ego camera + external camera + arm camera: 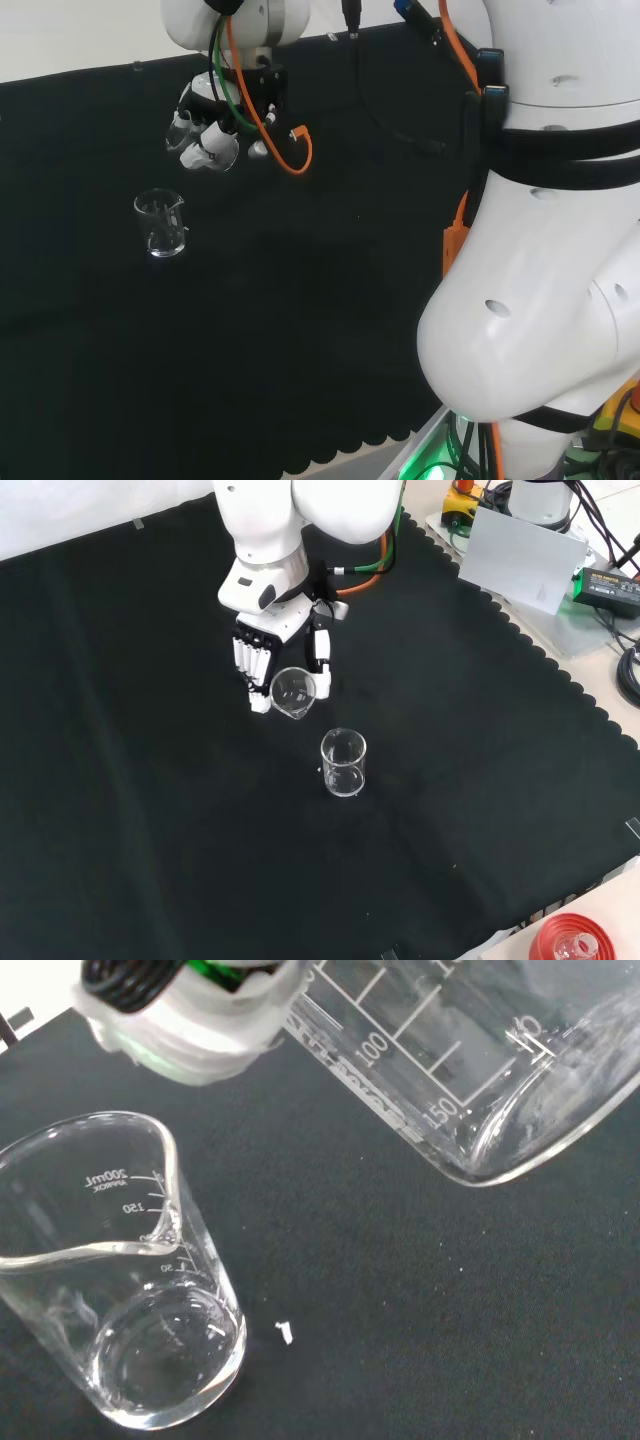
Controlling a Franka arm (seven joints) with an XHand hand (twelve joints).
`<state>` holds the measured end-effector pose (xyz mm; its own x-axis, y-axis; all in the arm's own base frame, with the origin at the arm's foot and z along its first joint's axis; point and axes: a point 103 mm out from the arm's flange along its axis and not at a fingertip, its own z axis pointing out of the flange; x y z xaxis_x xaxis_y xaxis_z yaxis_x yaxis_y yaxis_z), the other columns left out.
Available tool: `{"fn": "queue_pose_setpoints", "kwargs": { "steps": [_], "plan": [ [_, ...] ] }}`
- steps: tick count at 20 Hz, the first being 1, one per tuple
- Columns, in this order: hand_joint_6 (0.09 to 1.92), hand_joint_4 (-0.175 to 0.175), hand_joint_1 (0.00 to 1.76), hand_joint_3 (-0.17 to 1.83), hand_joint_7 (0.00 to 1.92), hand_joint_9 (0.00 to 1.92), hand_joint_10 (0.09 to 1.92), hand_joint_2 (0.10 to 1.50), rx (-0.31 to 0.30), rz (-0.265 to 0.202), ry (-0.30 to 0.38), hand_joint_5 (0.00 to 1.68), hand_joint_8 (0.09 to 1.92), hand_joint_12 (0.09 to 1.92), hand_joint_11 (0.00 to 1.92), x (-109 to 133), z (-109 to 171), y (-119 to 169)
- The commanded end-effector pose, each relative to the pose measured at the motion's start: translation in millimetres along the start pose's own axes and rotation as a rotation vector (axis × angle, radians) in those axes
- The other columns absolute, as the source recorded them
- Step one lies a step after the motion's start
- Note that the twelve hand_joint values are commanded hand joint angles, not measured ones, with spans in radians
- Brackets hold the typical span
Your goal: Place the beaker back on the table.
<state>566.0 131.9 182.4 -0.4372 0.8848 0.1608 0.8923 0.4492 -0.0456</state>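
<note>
The hand (pixel 278 650) is closed round a clear glass beaker (pixel 294 692), holding it tipped with its mouth turned outward and down, above the black cloth (pixel 120 810). In the front view the held beaker hangs just above and to the left of a second, upright beaker (pixel 343 763) that stands on the cloth; the wrist view shows both, apart. The held beaker looks empty, so I judge it light, but it is stiff, smooth, thin-walled glass, likely slippery against the fingers (pixel 252 662) and easy to chip. The safest hold seems to be round the straight wall, mid-height, with the base brought level before it meets the cloth.
</note>
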Motion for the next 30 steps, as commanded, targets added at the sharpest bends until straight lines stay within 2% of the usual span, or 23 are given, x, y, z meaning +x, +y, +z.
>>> {"fn": "queue_pose_setpoints", "kwargs": {
  "steps": [1, 4, 15, 20, 30],
  "plan": [
    [0.20, -0.175, 1.32, -0.17, 1.56, 1.48, 0.09, 1.02, -0.045, 0.008, 0.062, 1.44, 0.09, 0.78, 1.23, -17.0, 15.0, -0.1],
    [0.20, -0.175, 1.32, -0.17, 1.56, 1.48, 0.09, 1.02, -0.060, 0.011, 0.090, 1.44, 0.09, 0.78, 1.23, -24.5, 21.1, 1.2],
    [0.20, -0.175, 1.32, -0.17, 1.56, 1.48, 0.09, 1.02, -0.135, -0.044, 0.198, 1.44, 0.09, 0.78, 1.23, -39.2, 44.8, 5.4],
    [0.20, -0.175, 1.32, -0.17, 1.56, 1.48, 0.09, 1.02, -0.119, -0.060, 0.248, 1.44, 0.09, 0.78, 1.22, -41.7, 59.4, 8.5],
    [0.20, -0.175, 1.32, -0.17, 1.56, 1.48, 0.09, 1.02, -0.107, -0.053, 0.338, 1.44, 0.09, 0.78, 1.21, -48.2, 83.1, 12.4]
  ]
}}
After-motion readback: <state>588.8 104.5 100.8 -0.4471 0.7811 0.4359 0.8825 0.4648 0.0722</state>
